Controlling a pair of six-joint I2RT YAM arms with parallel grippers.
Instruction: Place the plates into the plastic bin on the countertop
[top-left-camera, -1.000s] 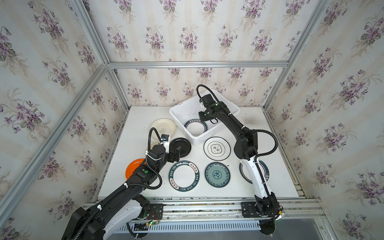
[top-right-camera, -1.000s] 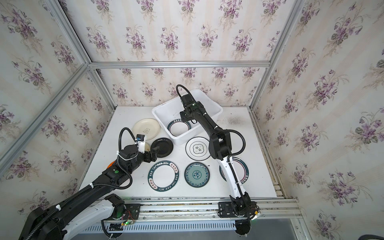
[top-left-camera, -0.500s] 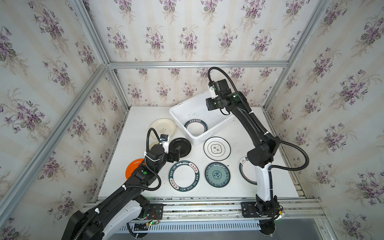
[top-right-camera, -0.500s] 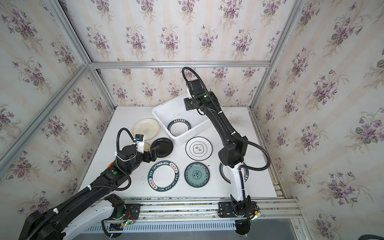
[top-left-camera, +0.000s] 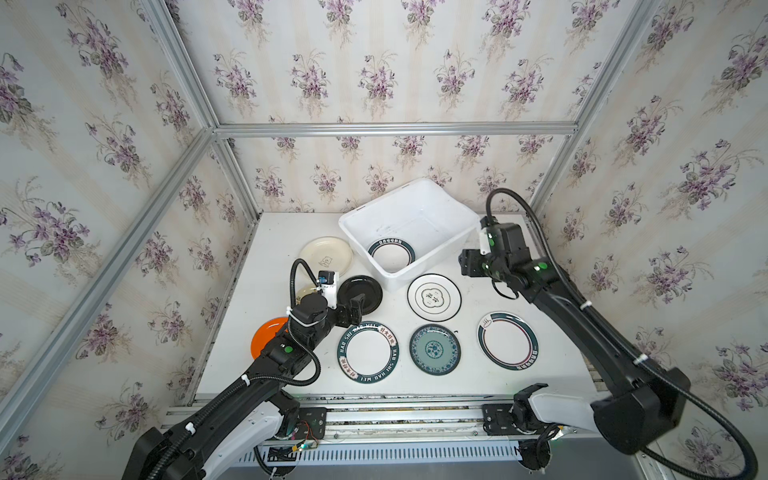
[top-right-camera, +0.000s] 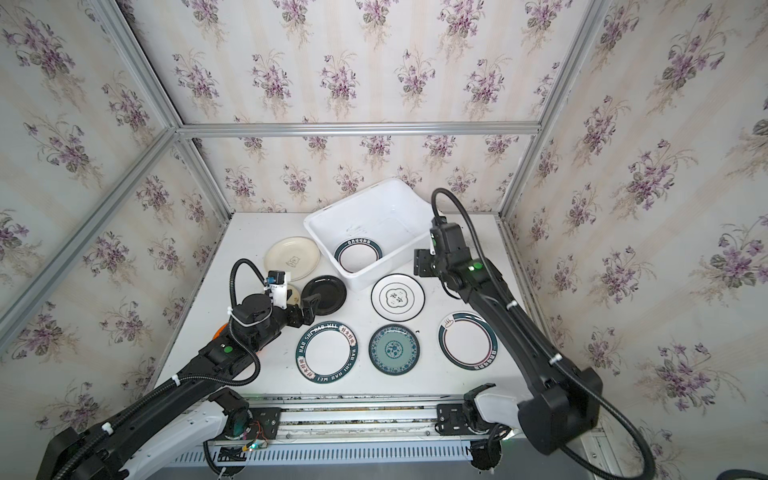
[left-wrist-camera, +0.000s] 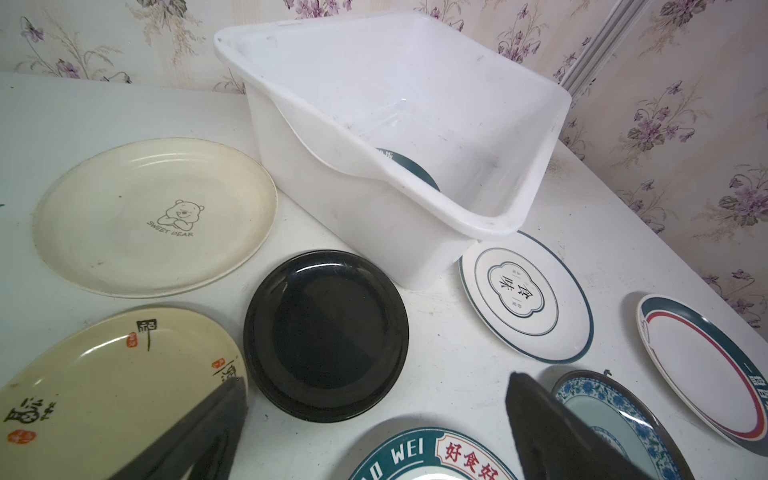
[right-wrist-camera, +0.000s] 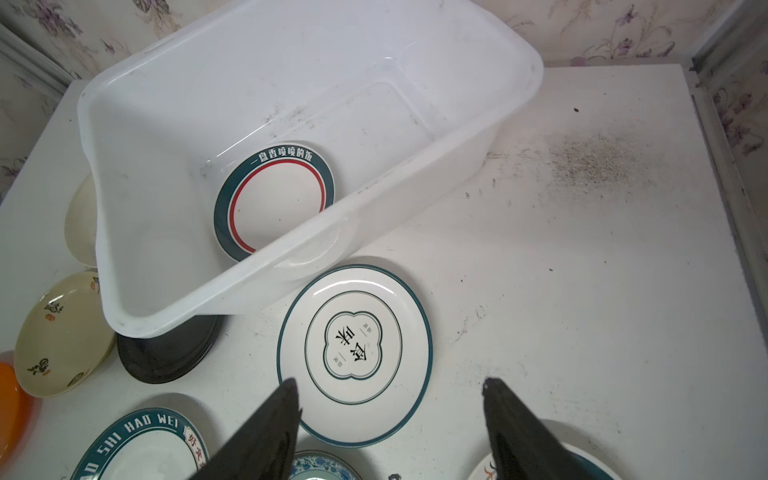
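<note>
- One white round plate with a dark teal rim and red ring (top-left-camera: 391, 255) lies flat inside the deep white rectangular plastic bin (top-left-camera: 415, 199), which sits askew by the back edge of the white countertop (top-left-camera: 282, 232).
- Eight plates lie out on the countertop.
  - Toward the left edge are the cream bear-print plate (top-left-camera: 326, 257), the cream brush-lettered plate (left-wrist-camera: 112, 374) and the orange plate (top-left-camera: 266, 340).
  - The glossy black plate (top-left-camera: 365, 291) and the white emblem plate (top-left-camera: 434, 297) lie just in front of the bin.
  - Along the front edge are the white lettered-rim plate (top-left-camera: 368, 353), the teal-patterned plate (top-left-camera: 435, 350) and the white teal-rimmed plate (top-left-camera: 508, 340).
- The left gripper (left-wrist-camera: 376, 380) hovers over the black plate's near rim, fingers spread wide and empty.
- The right gripper (right-wrist-camera: 390, 381) hangs beside the bin's right wall, above the emblem plate, fingers apart and holding nothing.
</note>
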